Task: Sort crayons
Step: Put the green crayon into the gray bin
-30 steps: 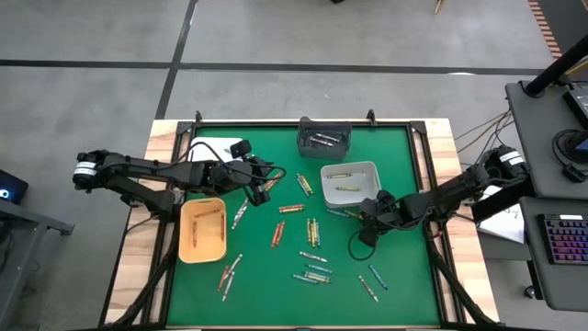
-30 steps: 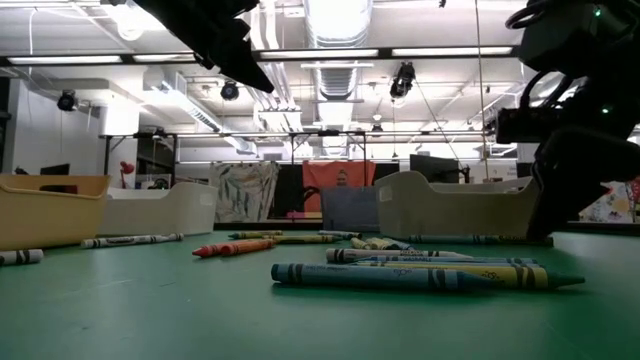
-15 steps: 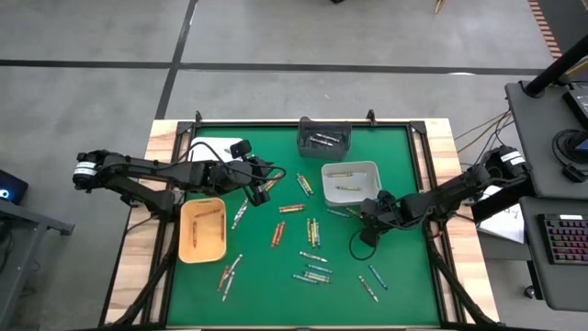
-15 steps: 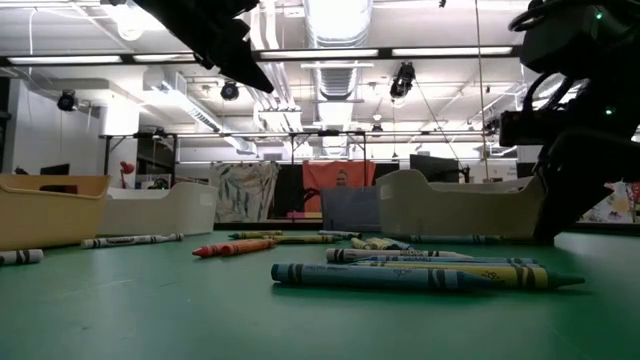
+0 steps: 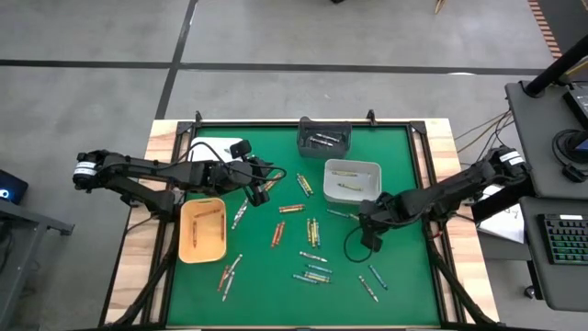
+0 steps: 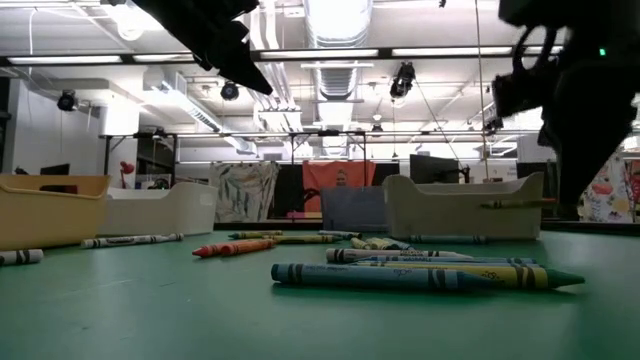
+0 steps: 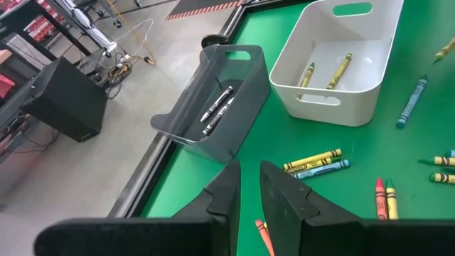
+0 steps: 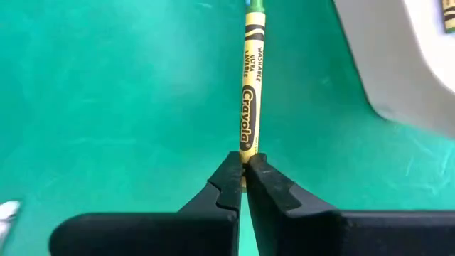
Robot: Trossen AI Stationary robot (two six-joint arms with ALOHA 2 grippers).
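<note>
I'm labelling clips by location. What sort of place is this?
Probably a robotics lab or workshop: exposed ceiling ducts and strip lights, a concrete floor with tape lines, and a desk with a keyboard beside the table.

left arm: reaches in from the left side, stretched out long and low over the counter.
left gripper (image 5: 267, 183): hangs in the air, fingers (image 7: 224, 192) nearly together with a thin gap.
right arm: comes in from the right side, bent at the elbow.
right gripper (image 5: 365, 217): fingers (image 8: 229, 183) pinched tight on the end of a yellow crayon (image 8: 249, 99).
</note>
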